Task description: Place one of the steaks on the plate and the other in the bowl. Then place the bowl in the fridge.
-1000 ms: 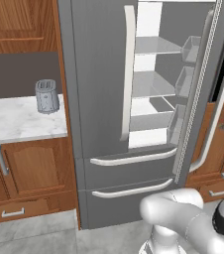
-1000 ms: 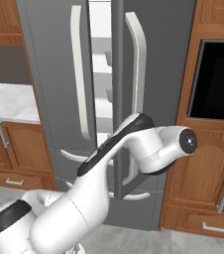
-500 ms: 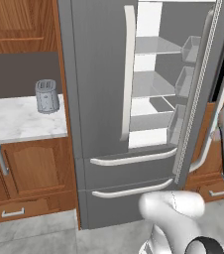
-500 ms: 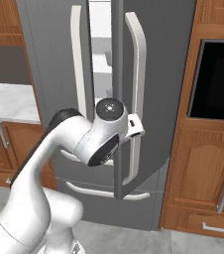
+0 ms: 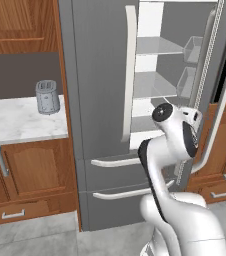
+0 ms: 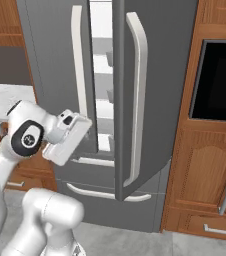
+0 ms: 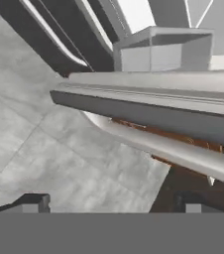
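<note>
The tall grey fridge stands straight ahead with its right door swung open. White inner shelves and door bins show through the gap. My arm is raised in front of the opening, the white hand tilted downward at lower-shelf height. In the hand view my gripper is open, its dark fingertips far apart with nothing between them, looking down past the door's bottom edge. The steaks, the plate and the bowl are out of view.
A grey toaster sits on the marble counter left of the fridge. Wooden cabinets flank both sides, and a black wall oven is on the right. Grey tiled floor lies below the hand.
The arm has swung left from further right to stand in front of the open fridge door. The gripper has stayed open.
</note>
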